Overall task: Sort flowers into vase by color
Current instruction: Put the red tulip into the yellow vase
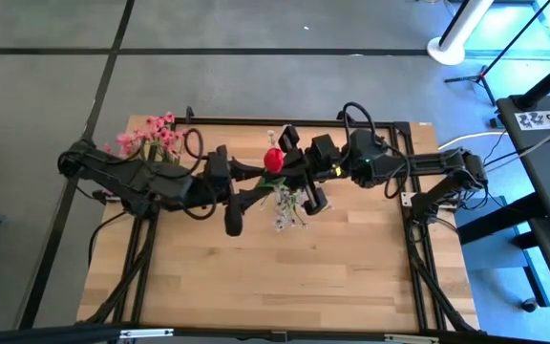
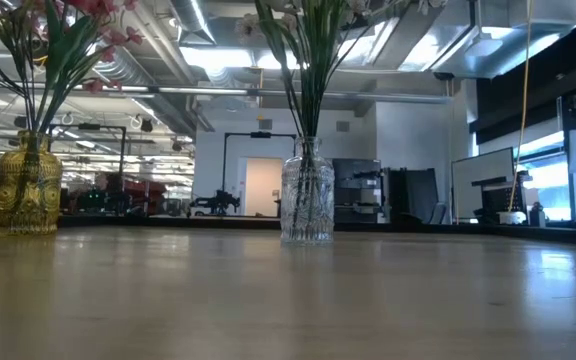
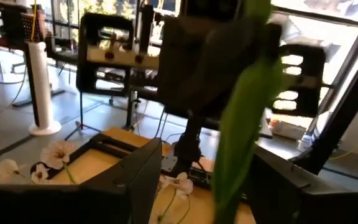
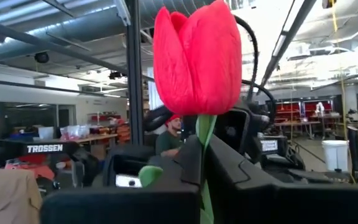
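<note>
A red bud fills the right wrist view, its stem pinched in the closed right gripper above mid-table (over the clear vase). The left gripper stands part open around its green stem. Pink blossoms sit in the yellow vase.

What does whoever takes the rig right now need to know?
Right gripper: jaws shut on the red bud's stem, raised above the table's middle.
Left gripper: jaws open around the same green stem, not yet gripping.
Yellow vase holds pink sprays; clear vase holds white sprigs.
Done: pink and white placed.
Left: hand over or place the red bud.
</note>
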Action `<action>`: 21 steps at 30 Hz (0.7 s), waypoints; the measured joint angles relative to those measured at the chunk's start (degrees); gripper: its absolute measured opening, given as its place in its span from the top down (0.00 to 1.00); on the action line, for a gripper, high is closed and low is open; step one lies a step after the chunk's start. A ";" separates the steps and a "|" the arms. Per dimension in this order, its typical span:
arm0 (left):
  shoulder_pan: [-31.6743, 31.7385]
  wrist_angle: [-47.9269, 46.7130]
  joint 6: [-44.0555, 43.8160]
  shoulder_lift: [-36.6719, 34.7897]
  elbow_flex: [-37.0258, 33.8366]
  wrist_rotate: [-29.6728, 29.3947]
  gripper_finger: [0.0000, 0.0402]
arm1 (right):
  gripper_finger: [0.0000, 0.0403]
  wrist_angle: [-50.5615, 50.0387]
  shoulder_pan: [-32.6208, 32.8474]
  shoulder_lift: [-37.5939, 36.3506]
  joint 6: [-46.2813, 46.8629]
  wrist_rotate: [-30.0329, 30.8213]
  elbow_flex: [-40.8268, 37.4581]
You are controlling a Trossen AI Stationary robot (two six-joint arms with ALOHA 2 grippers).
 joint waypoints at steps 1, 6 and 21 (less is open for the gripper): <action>0.27 -0.02 -0.17 0.31 0.00 0.20 0.50 | 0.98 0.01 0.00 0.00 -0.20 0.04 0.00; 0.46 0.00 0.37 1.09 -0.04 0.25 0.63 | 0.97 -3.01 0.02 -0.02 -2.51 1.27 0.00; -5.10 -1.79 20.22 0.63 -0.04 -11.19 0.99 | 0.64 -6.30 0.00 -0.96 -0.87 2.45 -0.02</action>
